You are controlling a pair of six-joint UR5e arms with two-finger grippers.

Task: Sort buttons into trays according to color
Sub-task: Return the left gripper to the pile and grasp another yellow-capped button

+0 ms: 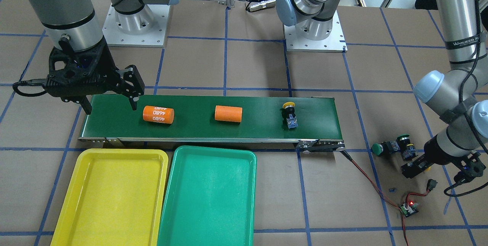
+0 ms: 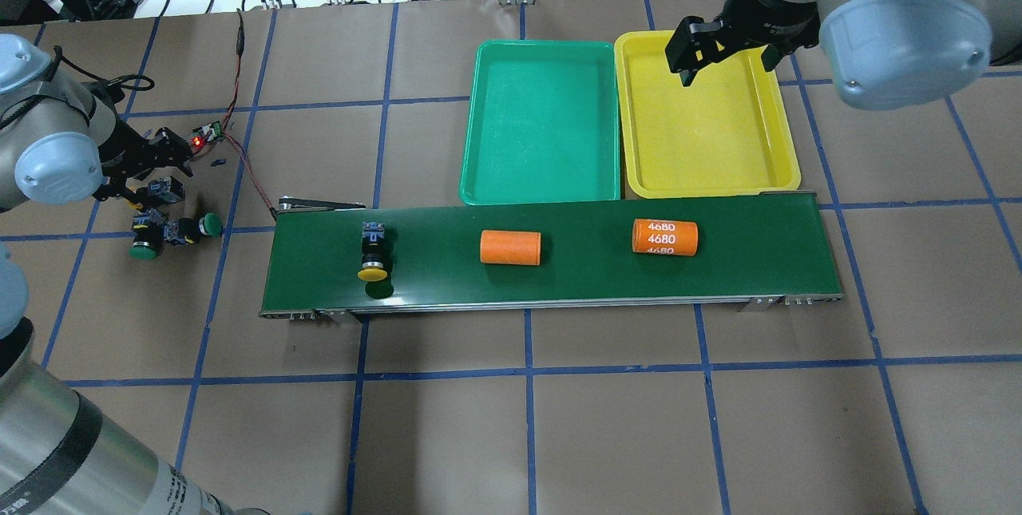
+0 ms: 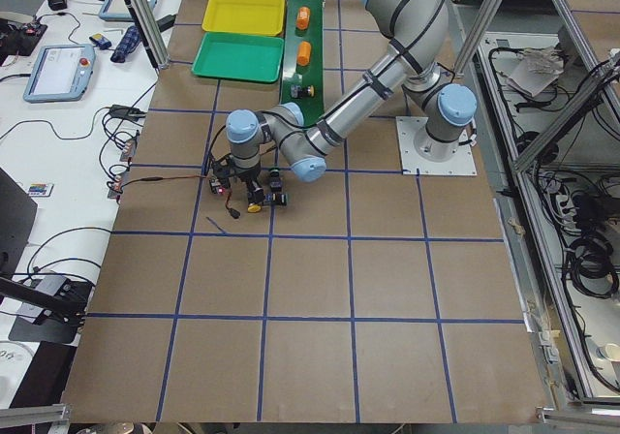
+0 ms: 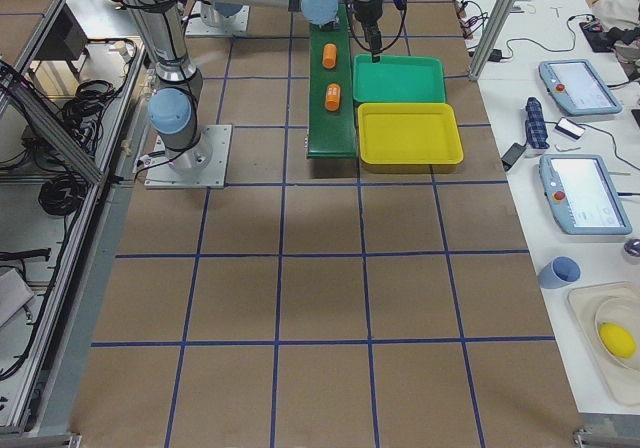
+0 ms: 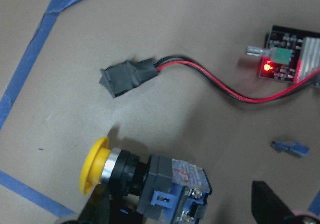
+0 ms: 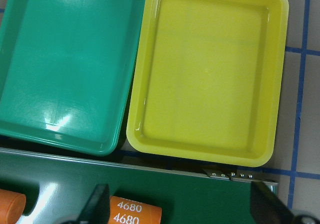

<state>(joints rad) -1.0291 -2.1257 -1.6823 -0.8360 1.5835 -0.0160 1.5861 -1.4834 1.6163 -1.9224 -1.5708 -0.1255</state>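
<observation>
**Button pick beside the belt; trays hold nothing**

Front view: one yellow button [image 1: 289, 115] lies on the belt [image 1: 209, 129], green buttons [image 1: 377, 148] sit on the counter [image 1: 343, 200], and the yellow tray [image 1: 110, 200] and green tray [image 1: 207, 200] are unfilled.
Left wrist view: the left gripper [image 5: 182, 206] has its fingers [image 5: 267, 204] wide apart astride a second yellow button [image 5: 145, 176], not clamped.
Right wrist view: the right gripper [image 6: 182, 209] is spread and holds nothing.
The buttons look light, rigid and smooth-capped, so grip the square body.
</observation>
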